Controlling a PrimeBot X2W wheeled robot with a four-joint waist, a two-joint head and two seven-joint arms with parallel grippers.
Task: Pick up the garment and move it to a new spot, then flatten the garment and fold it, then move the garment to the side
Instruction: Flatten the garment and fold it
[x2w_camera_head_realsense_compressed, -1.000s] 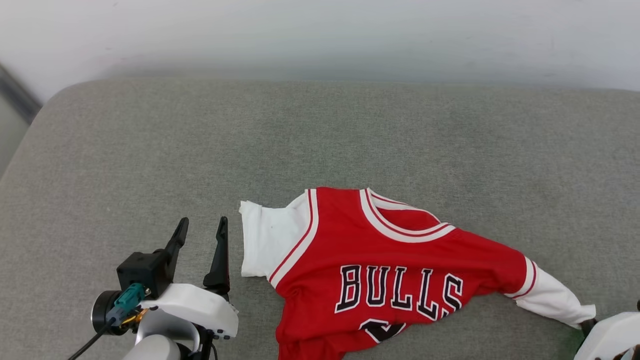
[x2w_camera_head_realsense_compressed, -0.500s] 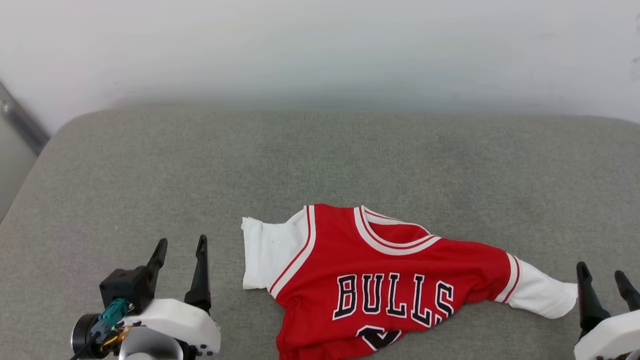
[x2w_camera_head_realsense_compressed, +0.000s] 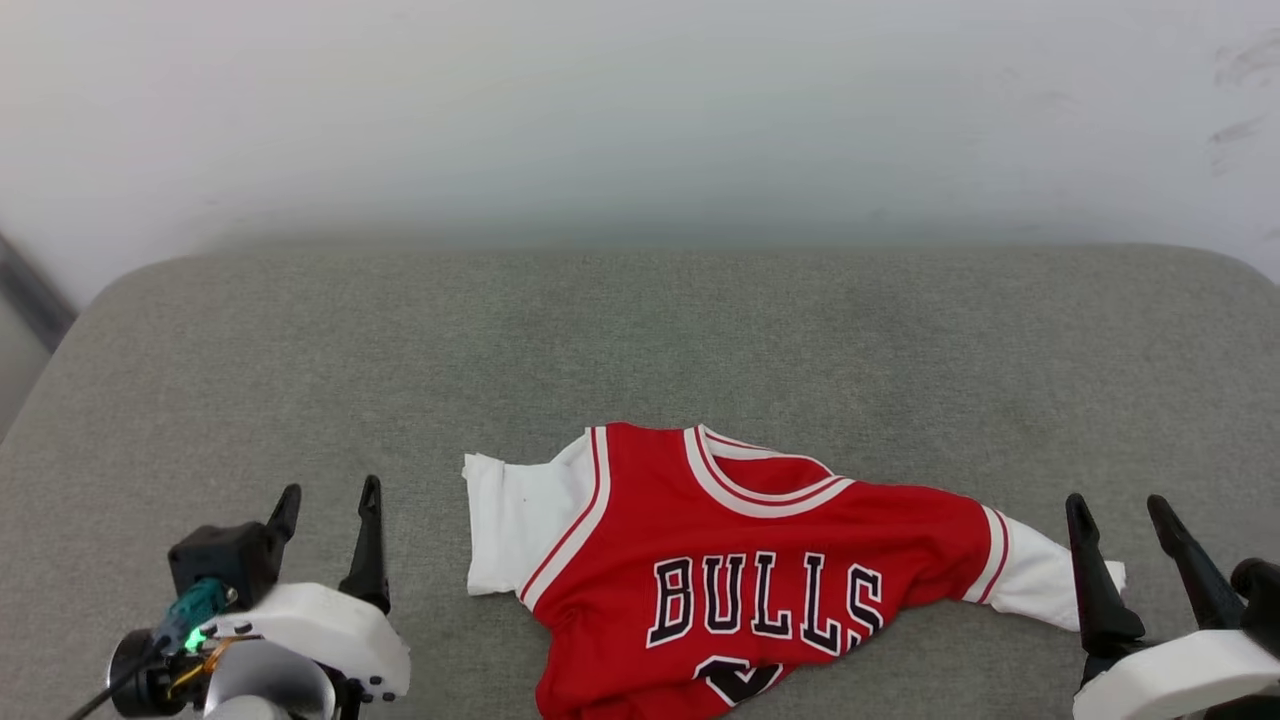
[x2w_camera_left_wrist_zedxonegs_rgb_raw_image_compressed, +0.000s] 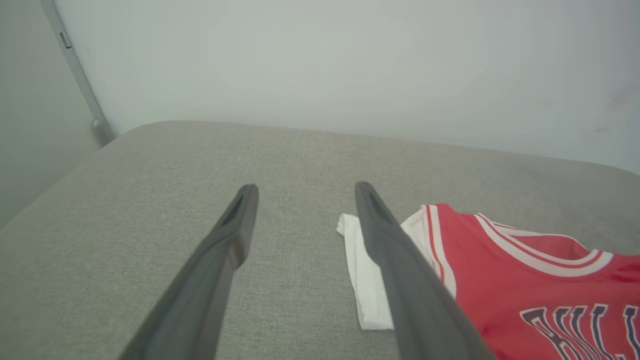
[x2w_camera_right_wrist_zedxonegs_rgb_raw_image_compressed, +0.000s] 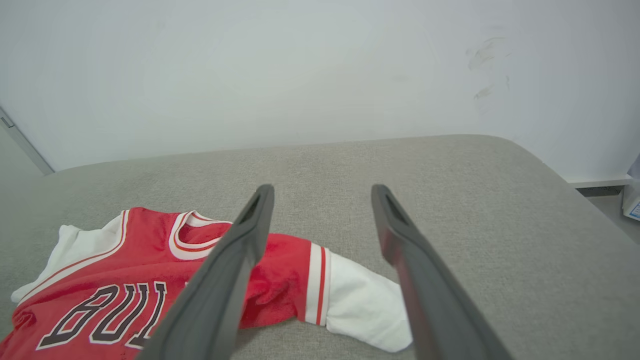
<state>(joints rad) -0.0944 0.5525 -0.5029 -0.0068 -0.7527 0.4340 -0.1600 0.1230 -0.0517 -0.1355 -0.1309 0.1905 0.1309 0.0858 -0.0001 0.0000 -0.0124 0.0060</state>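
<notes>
The garment (x2w_camera_head_realsense_compressed: 760, 560), a red jersey with white sleeves, striped collar and black BULLS lettering, lies face up on the grey cushion near its front edge, the lower part wrinkled and cut off by the frame. My left gripper (x2w_camera_head_realsense_compressed: 328, 495) stands open left of the left sleeve, apart from it. My right gripper (x2w_camera_head_realsense_compressed: 1120, 505) is open just beyond the right sleeve's cuff, holding nothing. The left wrist view shows the garment (x2w_camera_left_wrist_zedxonegs_rgb_raw_image_compressed: 525, 270) right of my open fingers (x2w_camera_left_wrist_zedxonegs_rgb_raw_image_compressed: 220, 250). In the right wrist view the white sleeve of the garment (x2w_camera_right_wrist_zedxonegs_rgb_raw_image_compressed: 360, 300) lies between and below my open fingers (x2w_camera_right_wrist_zedxonegs_rgb_raw_image_compressed: 395, 235).
The grey cushion (x2w_camera_head_realsense_compressed: 640, 340) stretches wide behind and to both sides of the jersey. A pale wall (x2w_camera_head_realsense_compressed: 640, 110) rises behind it. The cushion's rounded corners are at far left and far right. A metal strip (x2w_camera_left_wrist_zedxonegs_rgb_raw_image_compressed: 75, 70) runs along the wall at left.
My right gripper has let go of the right sleeve and opened; the sleeve now lies on the cushion. My right arm has risen. The head camera has tilted, shifting the whole picture.
</notes>
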